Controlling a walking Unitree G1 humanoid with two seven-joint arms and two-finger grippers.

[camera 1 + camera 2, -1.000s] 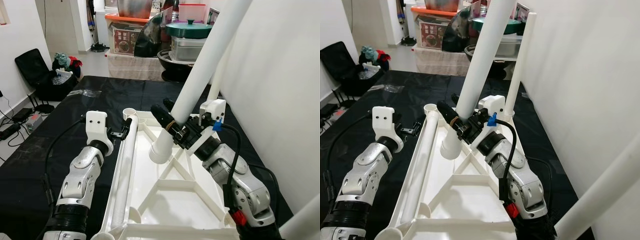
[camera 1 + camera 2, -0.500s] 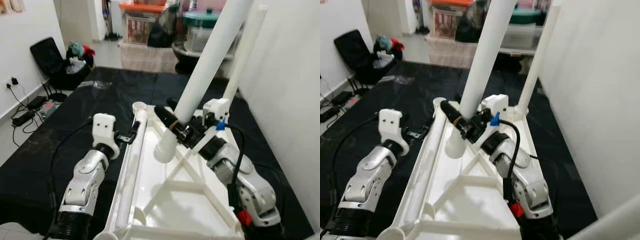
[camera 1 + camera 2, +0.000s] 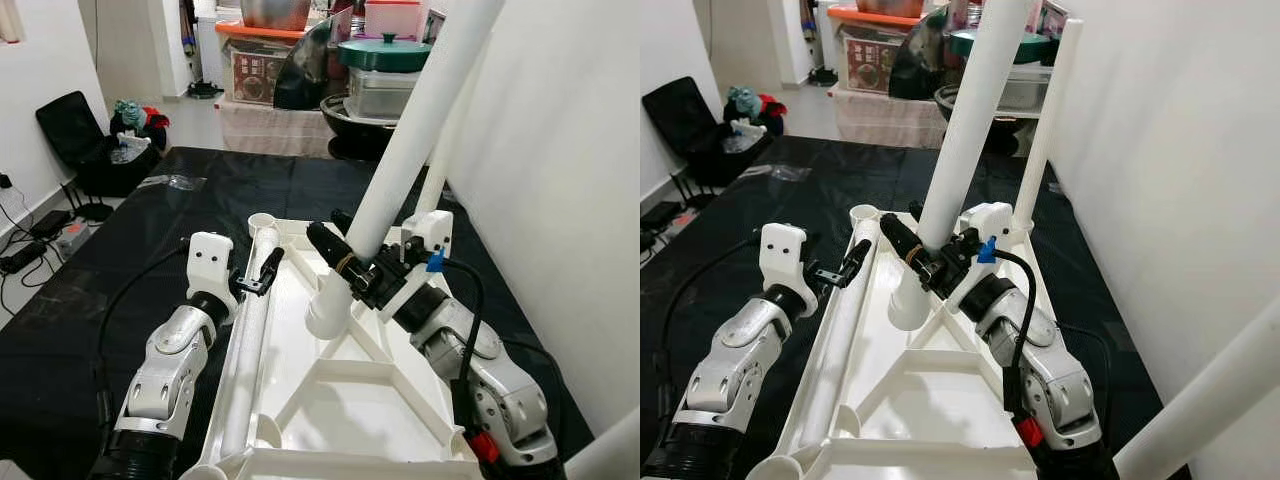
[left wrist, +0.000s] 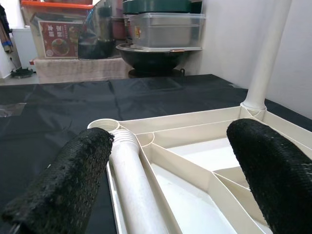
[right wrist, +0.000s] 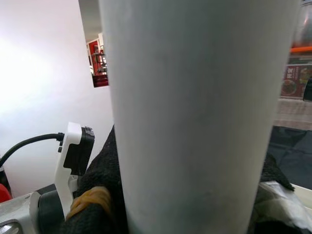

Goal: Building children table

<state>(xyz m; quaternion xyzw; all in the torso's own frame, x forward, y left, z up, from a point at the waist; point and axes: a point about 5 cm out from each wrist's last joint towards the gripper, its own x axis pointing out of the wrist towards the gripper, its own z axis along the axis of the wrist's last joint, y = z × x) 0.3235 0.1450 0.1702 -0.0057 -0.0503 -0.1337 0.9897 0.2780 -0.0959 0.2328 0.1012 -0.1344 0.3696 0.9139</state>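
**Leg in hand, socket not yet found**

I read the step as carrying a leg to its socket. My right gripper (image 3: 345, 262) is clamped on a white table leg (image 3: 400, 170), fingers closed around it just above its flared lower end. The leg leans away toward the back, its foot hanging over the middle of the upturned white tabletop (image 3: 340, 400), not seated in anything.

One leg already stands upright (image 3: 1045, 120) in the far right corner. Another lies flat (image 3: 245, 350) along the tabletop's left edge, its end touching the open far-left corner socket (image 3: 262, 221).

My left gripper (image 3: 258, 273) hovers just over the lying leg, fingers spread wide, holding nothing; the left wrist view shows the tube between the two fingers, untouched.

Next move, as I judge it: bring the held leg upright and swing its foot over a free corner socket. Risk: clipping the ribs.
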